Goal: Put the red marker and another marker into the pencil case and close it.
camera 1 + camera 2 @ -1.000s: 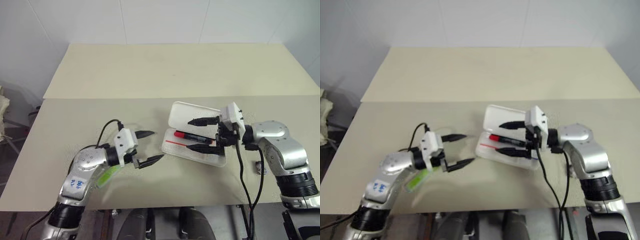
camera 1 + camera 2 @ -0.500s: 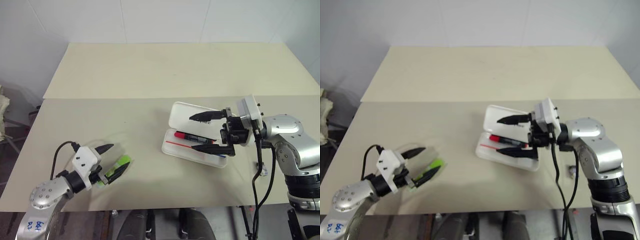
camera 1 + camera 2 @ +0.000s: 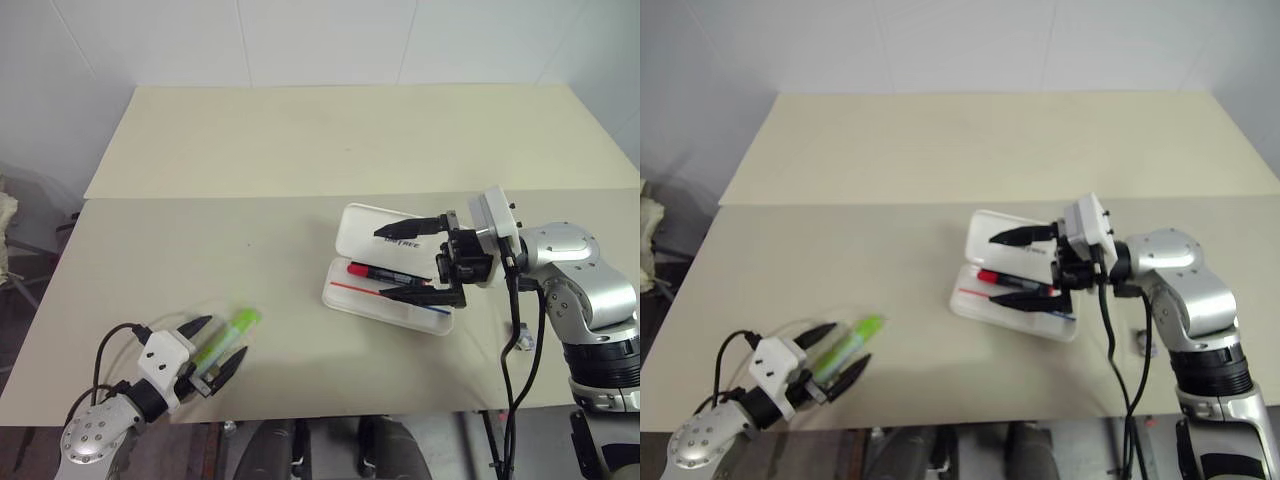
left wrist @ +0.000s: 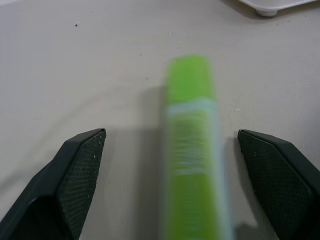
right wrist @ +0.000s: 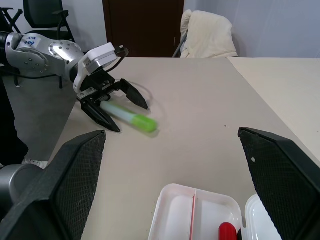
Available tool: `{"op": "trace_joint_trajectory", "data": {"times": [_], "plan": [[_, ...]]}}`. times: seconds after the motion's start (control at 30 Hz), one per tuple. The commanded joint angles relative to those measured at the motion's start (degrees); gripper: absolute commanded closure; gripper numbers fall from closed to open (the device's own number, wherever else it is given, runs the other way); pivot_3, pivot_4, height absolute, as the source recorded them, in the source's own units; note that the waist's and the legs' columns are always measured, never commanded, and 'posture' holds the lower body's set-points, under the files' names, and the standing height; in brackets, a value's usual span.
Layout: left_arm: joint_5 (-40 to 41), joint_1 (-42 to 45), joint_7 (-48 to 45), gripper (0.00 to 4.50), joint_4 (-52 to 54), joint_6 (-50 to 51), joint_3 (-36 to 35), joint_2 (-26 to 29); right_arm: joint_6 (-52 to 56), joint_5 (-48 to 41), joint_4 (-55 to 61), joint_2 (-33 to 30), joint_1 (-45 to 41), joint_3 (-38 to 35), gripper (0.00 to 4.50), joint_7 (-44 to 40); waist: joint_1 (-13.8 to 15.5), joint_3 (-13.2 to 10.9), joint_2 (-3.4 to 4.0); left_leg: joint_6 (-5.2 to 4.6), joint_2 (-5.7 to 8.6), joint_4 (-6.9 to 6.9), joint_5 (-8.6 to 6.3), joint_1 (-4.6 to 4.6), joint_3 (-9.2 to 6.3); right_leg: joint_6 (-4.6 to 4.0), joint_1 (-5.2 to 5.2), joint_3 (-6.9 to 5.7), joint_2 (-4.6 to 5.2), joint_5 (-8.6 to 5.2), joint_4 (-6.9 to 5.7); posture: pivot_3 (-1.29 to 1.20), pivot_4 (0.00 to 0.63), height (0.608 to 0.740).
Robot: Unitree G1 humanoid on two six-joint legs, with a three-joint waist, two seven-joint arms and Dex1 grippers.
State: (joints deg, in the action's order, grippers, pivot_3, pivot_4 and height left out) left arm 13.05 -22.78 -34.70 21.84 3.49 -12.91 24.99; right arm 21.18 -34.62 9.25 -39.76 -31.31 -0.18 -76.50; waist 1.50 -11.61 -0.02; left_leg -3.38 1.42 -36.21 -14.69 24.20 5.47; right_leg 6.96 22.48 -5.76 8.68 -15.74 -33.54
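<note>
Your left gripper (image 3: 218, 348) sits low at the near left of the tan table (image 3: 300, 150), black fingers spread wide to either side of the green highlighter (image 3: 226, 333), which lies flat on the tabletop between them. From the left wrist view the barrel runs straight up the gap, and neither finger pad touches it yet; nothing is pinched.

Well apart to the right, the pencil case (image 3: 385, 262) stands open, lid folded flat at the back and the red marker (image 3: 390, 273) already lying in its tray. Your right gripper (image 3: 412, 261) hovers over that tray, fingers spread wide and holding nothing.

The highlighter is a short, chunky cylinder of smooth plastic with a solid green cap: likely light, stiff and a little slick, and being round it may roll away if one finger reaches it first. Take it across the middle of the barrel, clear of the cap, and close both fingers evenly. The fingers' inner faces are finely textured, which should help against slipping.

The case is a white, hard, glossy box with rounded corners and a thin red stripe along the base. It looks rigid but light, so it could skid on the matte table when you press the lid down; steady the base as you close it
</note>
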Motion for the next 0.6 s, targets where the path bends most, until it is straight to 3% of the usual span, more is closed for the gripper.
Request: {"op": "trace_joint_trajectory", "data": {"times": [0.03, 0.3, 0.47, 0.6], "plan": [[-0.37, 0.65, 0.64, 0.90, -3.27, 0.11, 0.91, -0.39, -1.20, -0.52, 1.43, -0.57, -0.43, -1.06, 0.00, -0.61, 0.03, 0.01, 0.02, 0.02, -0.02, 0.00, 0.01, 0.00, 0.00, -0.02, 0.01, -0.01, -0.01, 0.02, -0.02, 0.00, 0.150, 0.740], [-1.28, 2.89, 1.57, 3.38, -3.85, -0.17, 3.58, -0.36, -1.94, -0.69, 2.09, -1.46, 0.81, -2.06, 0.00, -0.45, 0.00, 0.05, 0.08, 0.10, -0.47, 0.10, 0.04, 0.10, 0.17, -0.56, -0.03, -0.16, -0.16, 0.44, 0.17, 0.00, 0.150, 0.740], [0.82, 5.84, 2.13, 3.37, -1.62, 0.99, 2.76, -0.46, -2.76, -0.30, 1.85, -1.33, 1.62, -1.90, 0.00, -0.20, -0.10, 0.05, 0.08, 0.23, -0.70, 0.19, 0.12, 0.15, 0.37, -0.91, 0.02, -0.20, -0.25, 0.46, 0.33, 0.00, 0.150, 0.740], [4.14, 8.53, 1.60, 3.37, 0.78, 2.21, 1.95, -0.26, -3.15, 0.05, 1.79, -0.94, 1.95, -1.49, 0.00, 0.25, -0.18, 0.04, 0.08, 0.52, -0.77, 0.14, 0.31, 0.15, 0.51, -0.63, 0.12, -0.22, -0.27, 0.61, 0.23, 0.00, 0.150, 0.740]]}}
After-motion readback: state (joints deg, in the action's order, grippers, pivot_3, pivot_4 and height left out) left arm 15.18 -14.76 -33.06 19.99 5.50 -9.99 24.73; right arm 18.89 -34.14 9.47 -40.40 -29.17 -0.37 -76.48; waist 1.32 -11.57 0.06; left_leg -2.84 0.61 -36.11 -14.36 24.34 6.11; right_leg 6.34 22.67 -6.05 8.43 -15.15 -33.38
